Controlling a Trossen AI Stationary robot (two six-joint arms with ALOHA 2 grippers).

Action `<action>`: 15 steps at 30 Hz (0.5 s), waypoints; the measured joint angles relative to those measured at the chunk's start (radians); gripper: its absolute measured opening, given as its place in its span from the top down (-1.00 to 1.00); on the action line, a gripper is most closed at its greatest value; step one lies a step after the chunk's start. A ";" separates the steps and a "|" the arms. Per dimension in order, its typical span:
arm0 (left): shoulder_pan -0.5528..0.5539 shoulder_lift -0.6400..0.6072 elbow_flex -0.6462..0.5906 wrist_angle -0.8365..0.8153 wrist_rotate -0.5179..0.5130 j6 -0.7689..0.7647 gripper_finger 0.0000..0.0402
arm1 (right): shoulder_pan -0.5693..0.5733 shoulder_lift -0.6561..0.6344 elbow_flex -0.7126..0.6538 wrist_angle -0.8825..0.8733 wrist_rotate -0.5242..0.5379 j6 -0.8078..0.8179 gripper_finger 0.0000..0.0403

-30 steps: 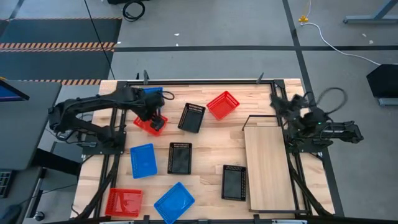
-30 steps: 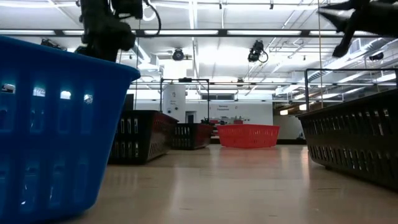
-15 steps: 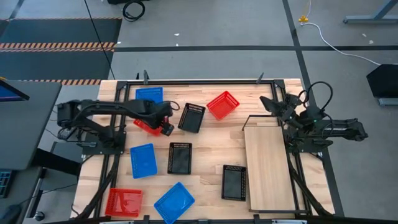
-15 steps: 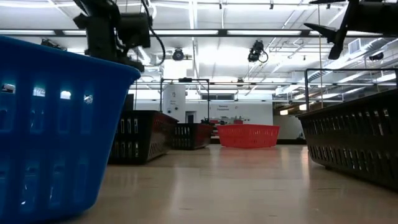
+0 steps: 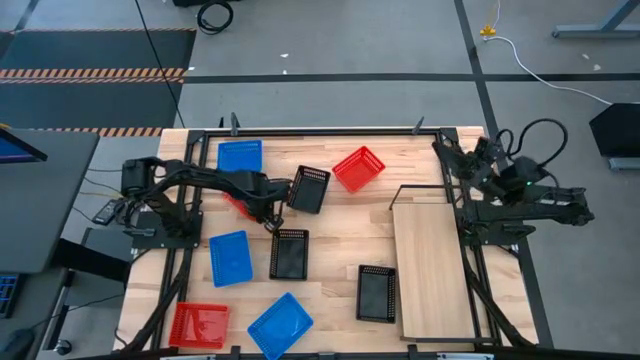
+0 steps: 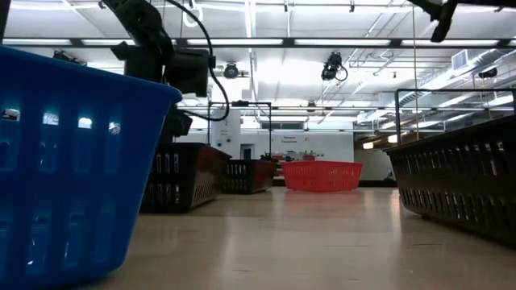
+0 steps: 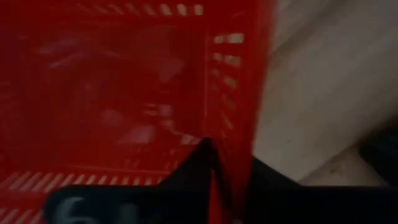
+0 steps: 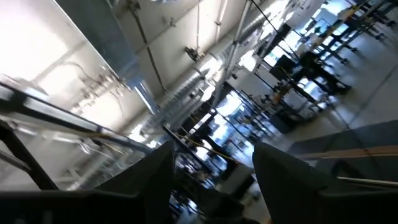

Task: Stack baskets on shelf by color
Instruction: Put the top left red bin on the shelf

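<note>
**Left pincer closes on a red basket's wall; shelf still bare**

High view: the left pincer (image 5: 268, 203) has dropped lower and still sits over the red basket (image 5: 232, 203) beside a black basket (image 5: 308, 189). Half a second ago its jaws stood wide; now they are drawn in. The right pincer (image 5: 462, 160) has risen a little at the far-right corner, beyond the shelf (image 5: 433, 270), which carries nothing. The other baskets lie scattered: blue far left, red at far centre, more blue, black and red nearer.

Low view: the left arm's wrist has dropped lower, hanging behind the near blue basket (image 6: 72, 161); no basket is lifted.

Left wrist view: the red basket (image 7: 124, 93) fills the picture, its side wall pinched between the two dark fingers (image 7: 199, 168), nearly closed on the thin plastic.

Right wrist view: only ceiling and room show between spread fingers (image 8: 286, 174); this pincer is open and holds nothing.

By my reading, the first pick has just been secured, and the carry to the shelf comes next.
</note>
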 joint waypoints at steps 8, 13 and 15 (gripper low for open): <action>-0.011 -0.017 0.267 -0.155 0.007 0.261 0.97 | 0.000 0.086 0.245 -0.317 0.007 -0.069 -0.09; -0.043 -0.018 0.468 -0.227 0.005 0.543 0.98 | 0.000 0.203 0.441 -0.683 -0.001 -0.107 -0.09; -0.061 -0.019 0.529 -0.231 0.005 0.680 0.98 | -0.001 0.261 0.508 -0.802 0.000 -0.114 -0.09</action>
